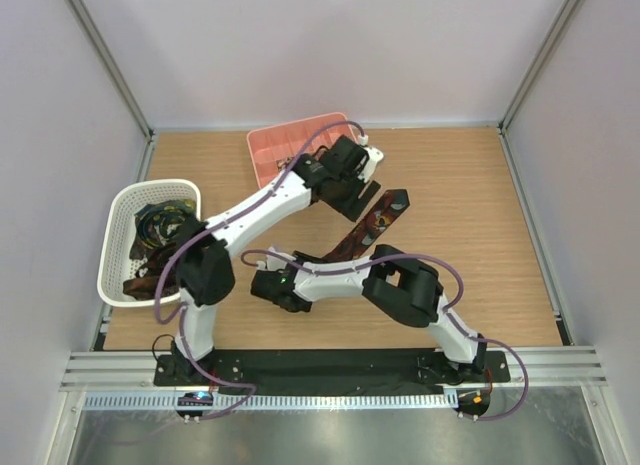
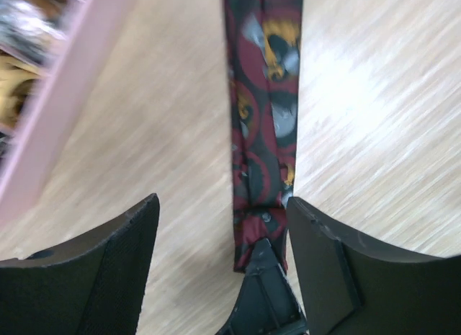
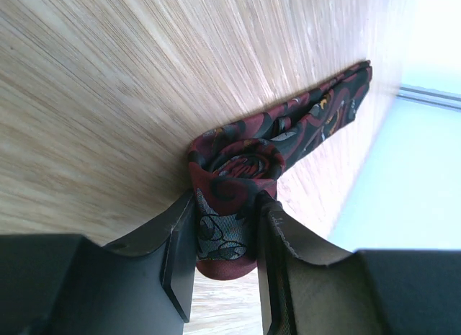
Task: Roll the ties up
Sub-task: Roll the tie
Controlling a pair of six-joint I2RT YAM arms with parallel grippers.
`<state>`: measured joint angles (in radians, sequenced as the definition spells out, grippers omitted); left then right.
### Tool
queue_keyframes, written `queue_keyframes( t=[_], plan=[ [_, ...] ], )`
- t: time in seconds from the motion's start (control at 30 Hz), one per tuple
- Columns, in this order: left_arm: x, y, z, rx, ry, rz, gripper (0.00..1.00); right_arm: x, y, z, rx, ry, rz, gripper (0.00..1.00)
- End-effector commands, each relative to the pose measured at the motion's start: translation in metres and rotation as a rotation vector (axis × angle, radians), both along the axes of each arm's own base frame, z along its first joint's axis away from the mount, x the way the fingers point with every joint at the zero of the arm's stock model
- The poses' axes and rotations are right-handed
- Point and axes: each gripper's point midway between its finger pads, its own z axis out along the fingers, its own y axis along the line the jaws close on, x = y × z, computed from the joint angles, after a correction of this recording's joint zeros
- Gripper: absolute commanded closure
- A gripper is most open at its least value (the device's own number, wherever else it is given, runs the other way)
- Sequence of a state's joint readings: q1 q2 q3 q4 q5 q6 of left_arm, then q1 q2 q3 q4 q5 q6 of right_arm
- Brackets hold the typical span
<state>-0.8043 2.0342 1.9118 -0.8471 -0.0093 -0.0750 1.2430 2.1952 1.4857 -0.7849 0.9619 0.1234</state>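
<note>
Occlusion overhead: jaws of the right gripper point(image 3: 225, 205) sit under its own wrist, and the near end of the tie point(image 1: 385, 213) vanishes beneath that arm. Right wrist cam fills it in: right gripper clamped on a loosely coiled end of the tie, the rest trailing flat across the table point(image 1: 470, 235). Left gripper point(image 2: 223, 200) fingers apart, up in the air clear of the tie, not pinching it. Only the left wrist view shows this. Pink tray point(image 2: 65, 112) just beside, contents blurred and cut off. White mesh basket point(image 1: 120, 215) far left holds more ties point(image 1: 155, 225), tangled, partly under the left arm point(image 1: 270, 205). Count unclear.
</note>
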Motion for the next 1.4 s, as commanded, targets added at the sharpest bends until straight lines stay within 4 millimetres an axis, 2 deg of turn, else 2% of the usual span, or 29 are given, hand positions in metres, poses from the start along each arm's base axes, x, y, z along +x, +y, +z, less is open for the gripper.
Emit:
queue_keyframes(
  t=[0.0,0.03,0.07,0.1,0.13,0.17,0.2,0.23,0.27,0.3,0.37,0.4,0.43,0.47,0.5,0.53,0.63,0.67,0.7,0.77,0.8,0.87,0.93,1.03,1.07,1.1,1.2,1.3,1.37],
  plan=[
    [0.028,0.018,0.069,-0.145,-0.197,0.142,0.27,-0.02,0.016,-0.025,0.18,0.161,-0.022,0.99],
    [0.029,0.024,0.076,-0.172,-0.213,0.164,0.27,-0.02,0.017,-0.023,0.191,0.157,-0.021,0.99],
    [0.028,0.035,0.102,-0.227,-0.258,0.191,0.25,-0.02,0.016,-0.024,0.209,0.173,-0.027,0.99],
    [0.03,0.042,0.109,-0.256,-0.279,0.219,0.23,-0.02,0.018,-0.02,0.242,0.176,-0.025,0.99],
    [0.035,0.053,0.104,-0.288,-0.282,0.272,0.21,-0.02,0.018,-0.021,0.263,0.19,-0.024,0.99],
    [0.034,0.061,0.114,-0.322,-0.305,0.286,0.1,-0.02,0.023,-0.022,0.311,0.221,-0.024,0.99],
    [0.028,0.07,0.136,-0.375,-0.35,0.299,0.01,-0.021,0.02,-0.018,0.341,0.232,-0.022,0.99],
    [0.03,0.078,0.134,-0.404,-0.375,0.336,0.0,-0.021,0.021,-0.017,0.365,0.245,-0.019,0.99],
    [0.032,0.092,0.139,-0.416,-0.404,0.387,0.0,-0.021,0.026,-0.016,0.406,0.263,0.001,0.99],
    [0.027,0.103,0.157,-0.457,-0.443,0.409,0.0,-0.021,0.019,-0.019,0.412,0.277,-0.007,0.99],
    [0.027,0.118,0.157,-0.502,-0.468,0.495,0.0,-0.019,0.022,-0.011,0.483,0.302,0.004,0.99],
    [0.025,0.139,0.16,-0.504,-0.507,0.587,0.0,-0.021,0.017,-0.017,0.501,0.344,-0.003,0.99],
    [0.026,0.145,0.165,-0.536,-0.522,0.623,0.0,-0.02,0.018,-0.008,0.538,0.344,0.002,0.99],
    [0.027,0.16,0.169,-0.557,-0.55,0.71,0.0,-0.021,0.016,-0.011,0.562,0.362,0.001,0.99],
    [0.024,0.169,0.158,-0.566,-0.546,0.775,0.0,-0.02,0.015,-0.011,0.593,0.392,-0.007,0.99],
    [0.019,0.181,0.169,-0.619,-0.574,0.837,0.0,-0.02,0.015,-0.005,0.625,0.4,-0.009,0.99],
    [0.011,0.194,0.166,-0.712,-0.6,0.888,0.0,-0.022,0.013,-0.007,0.695,0.46,-0.016,0.99],
    [0.009,0.196,0.165,-0.73,-0.608,0.889,0.0,-0.022,0.012,-0.005,0.722,0.466,-0.012,0.99],
    [0.005,0.198,0.149,-0.716,-0.602,0.885,0.0,-0.022,0.012,-0.003,0.751,0.485,-0.017,0.99],
    [0.0,0.2,0.162,-0.794,-0.657,0.856,0.0,-0.026,0.012,-0.004,0.813,0.555,-0.013,0.99],
    [-0.002,0.199,0.154,-0.808,-0.679,0.831,0.0,-0.027,0.012,-0.004,0.833,0.578,-0.017,0.99],
    [-0.007,0.201,0.154,-0.841,-0.706,0.807,0.0,-0.03,0.012,-0.002,0.887,0.639,-0.026,0.99],
    [-0.01,0.198,0.142,-0.841,-0.719,0.764,0.0,-0.031,0.01,-0.002,0.919,0.671,-0.045,0.99],
    [-0.013,0.183,0.12,-0.808,-0.707,0.645,0.0,-0.031,0.007,0.0,0.958,0.697,-0.072,0.99],
    [-0.017,0.171,0.114,-0.813,-0.683,0.575,0.0,-0.03,0.004,0.0,0.96,0.701,-0.085,0.99],
    [-0.017,0.168,0.1,-0.798,-0.67,0.557,0.0,-0.03,0.003,0.0,0.966,0.706,-0.092,0.99],
    [-0.023,0.158,0.077,-0.766,-0.637,0.483,0.0,-0.029,-0.001,-0.001,0.994,0.74,-0.114,0.99],
    [-0.03,0.143,0.056,-0.719,-0.589,0.369,0.0,-0.028,-0.006,-0.003,1.028,0.781,-0.123,0.99],
    [-0.034,0.136,0.05,-0.689,-0.585,0.295,0.0,-0.026,-0.011,-0.009,1.036,0.804,-0.147,0.99]
  ],
)
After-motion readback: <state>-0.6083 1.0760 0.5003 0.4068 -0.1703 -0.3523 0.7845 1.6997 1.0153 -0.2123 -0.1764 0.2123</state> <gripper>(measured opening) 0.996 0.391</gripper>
